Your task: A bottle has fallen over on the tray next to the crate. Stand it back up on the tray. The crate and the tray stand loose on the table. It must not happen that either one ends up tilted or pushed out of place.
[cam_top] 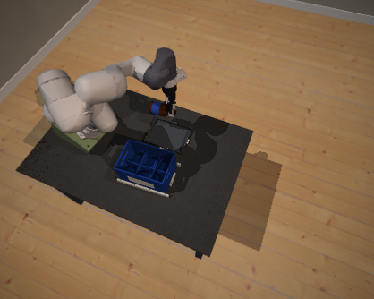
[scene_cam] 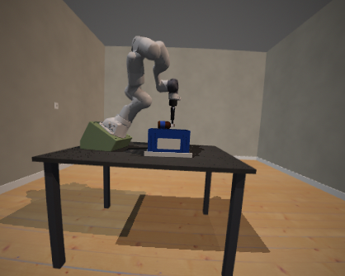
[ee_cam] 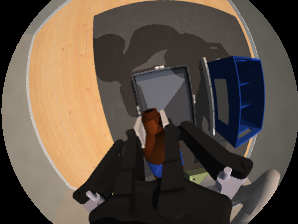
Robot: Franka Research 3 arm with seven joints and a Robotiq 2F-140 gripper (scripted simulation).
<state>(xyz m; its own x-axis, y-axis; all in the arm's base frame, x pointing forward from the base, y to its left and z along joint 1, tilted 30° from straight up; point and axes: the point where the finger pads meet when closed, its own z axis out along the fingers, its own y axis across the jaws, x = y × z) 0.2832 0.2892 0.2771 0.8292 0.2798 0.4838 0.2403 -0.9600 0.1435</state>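
Note:
The brown bottle (cam_top: 156, 107) (scene_cam: 163, 124) (ee_cam: 155, 145) with a blue label lies level in the air, its neck to the right in the top and exterior views. My gripper (cam_top: 171, 113) (scene_cam: 172, 124) (ee_cam: 152, 119) points down and is shut on its neck. In the exterior view the bottle shows just above the top edge of the blue crate (cam_top: 123, 175) (scene_cam: 152, 142) (ee_cam: 233, 100). The grey tray (cam_top: 172, 134) (ee_cam: 172, 100) has a dark rim and holds nothing; the crate hides it in the exterior view. In the wrist view it lies beyond the bottle's mouth.
The crate has several compartments and stands beside the tray. A white strip (cam_top: 142, 188) (scene_cam: 168, 154) runs along the crate's outer side. The arm's green base block (cam_top: 82, 139) (scene_cam: 98, 138) stands at the left of the dark table (cam_top: 190, 215) (scene_cam: 134, 161).

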